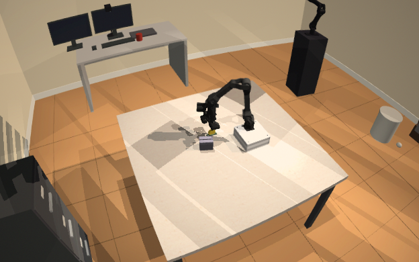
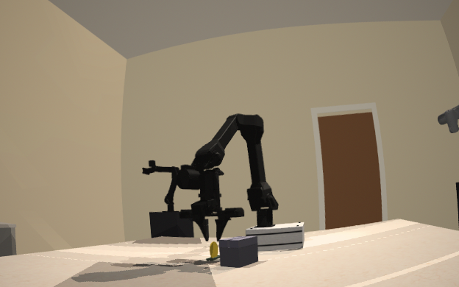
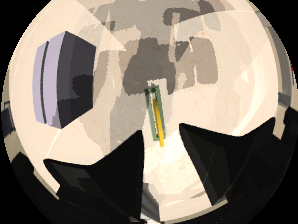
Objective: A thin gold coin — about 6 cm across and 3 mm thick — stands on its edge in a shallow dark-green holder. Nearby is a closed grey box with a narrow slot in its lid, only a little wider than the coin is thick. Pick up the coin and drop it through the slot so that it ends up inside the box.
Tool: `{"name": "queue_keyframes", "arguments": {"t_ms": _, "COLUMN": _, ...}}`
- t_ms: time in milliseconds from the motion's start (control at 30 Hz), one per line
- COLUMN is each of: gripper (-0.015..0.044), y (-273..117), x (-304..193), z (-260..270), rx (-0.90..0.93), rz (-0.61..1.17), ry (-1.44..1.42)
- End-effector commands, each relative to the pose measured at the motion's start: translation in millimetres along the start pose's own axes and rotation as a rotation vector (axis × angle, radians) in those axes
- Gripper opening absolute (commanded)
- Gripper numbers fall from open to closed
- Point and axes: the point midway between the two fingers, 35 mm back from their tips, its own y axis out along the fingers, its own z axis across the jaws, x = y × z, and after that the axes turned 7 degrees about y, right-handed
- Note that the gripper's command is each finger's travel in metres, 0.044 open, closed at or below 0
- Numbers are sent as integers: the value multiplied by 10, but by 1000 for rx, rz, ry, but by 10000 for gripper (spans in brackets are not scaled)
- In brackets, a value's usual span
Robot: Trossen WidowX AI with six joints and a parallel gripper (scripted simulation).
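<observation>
Black parallel-jaw gripper (image 2: 212,229) hangs over the thin gold coin (image 2: 213,249), fingers apart, holding nothing. Coin stands on edge in the shallow dark-green holder (image 3: 154,115) on the white desk (image 1: 235,188), just left of the closed grey box (image 2: 238,251).

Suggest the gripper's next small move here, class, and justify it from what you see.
Probably a straight descent: the gripper hangs open above the coin, which stands on edge in its holder; in the wrist view the coin's edge lies between the fingers, not yet gripped.
</observation>
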Motion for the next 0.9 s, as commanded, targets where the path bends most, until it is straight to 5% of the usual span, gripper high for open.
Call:
{"name": "queue_keyframes", "arguments": {"t_ms": 0, "gripper": 161, "y": 77, "x": -19, "z": -1, "rx": -1, "rz": 8, "ry": -4}}
{"name": "queue_keyframes", "arguments": {"t_ms": 867, "gripper": 161, "y": 476, "x": -48, "z": 2, "rx": -1, "rz": 8, "ry": -4}}
